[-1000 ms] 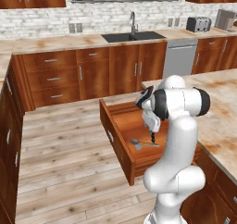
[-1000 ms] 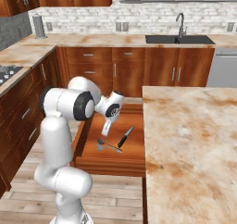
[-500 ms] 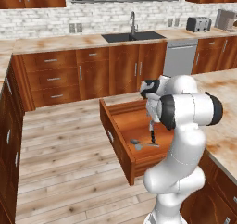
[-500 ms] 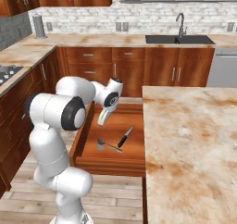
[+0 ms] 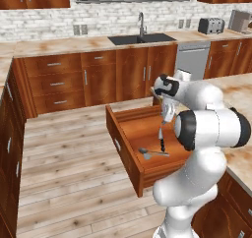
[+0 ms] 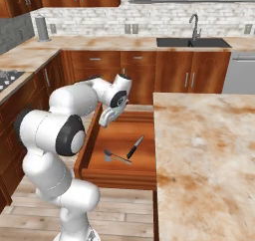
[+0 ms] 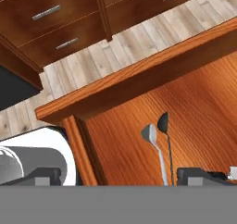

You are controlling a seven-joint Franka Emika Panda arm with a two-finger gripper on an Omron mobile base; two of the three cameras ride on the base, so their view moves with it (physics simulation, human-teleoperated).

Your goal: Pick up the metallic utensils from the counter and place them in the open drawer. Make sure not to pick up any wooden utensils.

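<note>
While the drawer [image 6: 119,173] hangs pulled out beside the island surface [image 6: 209,155], its floor carries the two grey metal spoons [image 6: 115,157] nearest the front, then the black-handled knife [image 6: 135,147] just behind, apart. Above the back, the fingers [image 6: 105,119] sit spread wide, holding nothing.

One drawer [image 6: 117,174] stands open, holding three utensils: one knife [image 6: 135,147] and two metal spoons [image 6: 115,156] (all lie on its floor). One island worktop [image 6: 209,155]. One sink [image 5: 141,38] and one toaster [image 5: 210,25] behind.
</note>
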